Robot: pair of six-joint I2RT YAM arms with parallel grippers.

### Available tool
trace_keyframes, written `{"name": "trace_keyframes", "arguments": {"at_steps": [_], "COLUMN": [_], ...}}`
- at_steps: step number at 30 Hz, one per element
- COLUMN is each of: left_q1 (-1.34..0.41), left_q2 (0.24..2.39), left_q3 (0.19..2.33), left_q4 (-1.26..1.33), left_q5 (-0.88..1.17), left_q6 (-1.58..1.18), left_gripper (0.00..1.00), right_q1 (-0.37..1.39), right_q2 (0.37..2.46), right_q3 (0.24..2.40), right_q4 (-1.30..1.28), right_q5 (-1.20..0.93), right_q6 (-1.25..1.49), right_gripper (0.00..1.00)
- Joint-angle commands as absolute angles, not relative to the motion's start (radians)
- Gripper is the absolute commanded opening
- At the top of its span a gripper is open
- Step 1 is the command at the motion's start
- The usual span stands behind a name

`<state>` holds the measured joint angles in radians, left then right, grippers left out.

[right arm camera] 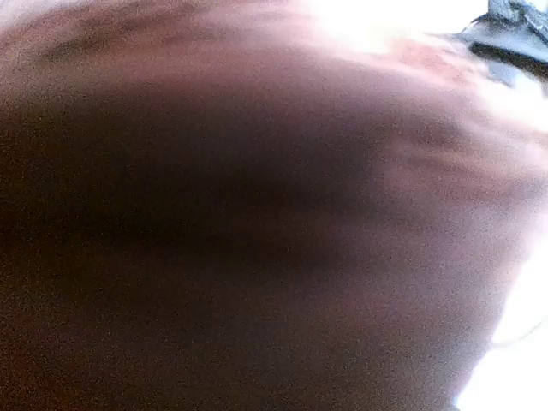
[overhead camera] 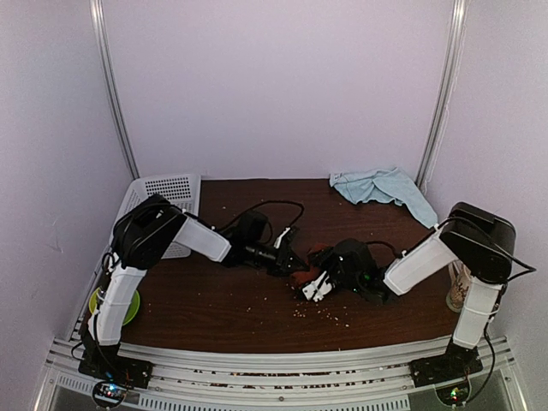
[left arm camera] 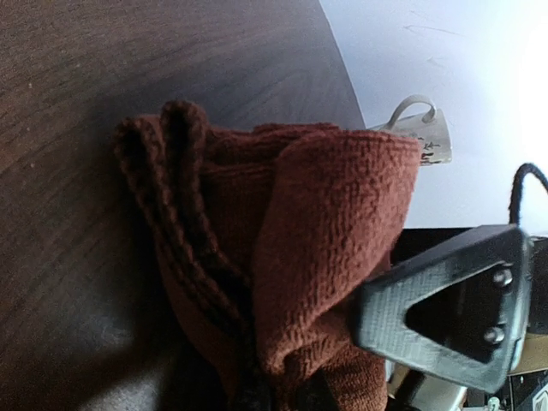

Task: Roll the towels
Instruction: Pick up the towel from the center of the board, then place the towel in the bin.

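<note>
We see L gripper (overhead camera: 294, 259) pinched shut on the rust-red towel (left arm camera: 291, 248) — bunched up. R gripper (overhead camera: 313, 289) sits against it — view blurred, but it's over half open.

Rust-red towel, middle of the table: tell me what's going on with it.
Both arms meet over the rust-red towel at the middle of the table. The left pincer is shut on it, the cloth bunched in thick folds rather than a neat roll. The right pincer is close against the same towel; its camera shows only blurred red cloth, but the pincer is over half open. The light-blue towel lies crumpled at the far right corner, untouched.
</note>
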<state>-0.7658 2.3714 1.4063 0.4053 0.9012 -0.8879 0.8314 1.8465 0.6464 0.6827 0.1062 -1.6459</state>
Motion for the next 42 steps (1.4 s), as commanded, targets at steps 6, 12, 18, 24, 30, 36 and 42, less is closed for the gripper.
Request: {"name": "trace_keyframes", "arguments": {"at_steps": [6,12,18,24,30,36,42], "left_q1": [-0.719,-0.675,-0.579,-0.426,-0.167,0.045,0.138], "left_q2": [2.265,2.09,1.881,1.679,1.539,1.539,1.627], "left_q3": [1.211,1.203,1.165,1.116,0.981,0.857,0.828], "left_q4": [0.759,0.627,0.436,0.236,0.2,0.263,0.338], "left_q5": [0.96,0.921,0.837,0.783,0.842,0.94,0.961], "left_q6": [-1.077,-1.023,-0.94,-0.876,-0.88,-0.898,-0.96], "left_gripper": [0.0,0.0,0.0,0.0,0.0,0.0,0.0], "right_q1": [0.725,0.657,0.642,0.641,0.649,0.674,0.705], "right_q2": [1.585,1.432,1.328,1.315,1.301,1.29,1.3], "right_q3": [0.927,1.027,1.028,1.019,1.004,0.984,0.964], "right_q4": [0.081,-0.117,-0.113,-0.103,-0.093,-0.09,-0.072], "right_q5": [-0.118,-0.299,-0.332,-0.331,-0.337,-0.335,-0.306], "right_q6": [-1.337,-1.169,-1.046,-0.988,-0.963,-0.967,-0.979], "right_gripper": [1.0,1.0,1.0,1.0,1.0,1.0,1.0]}}
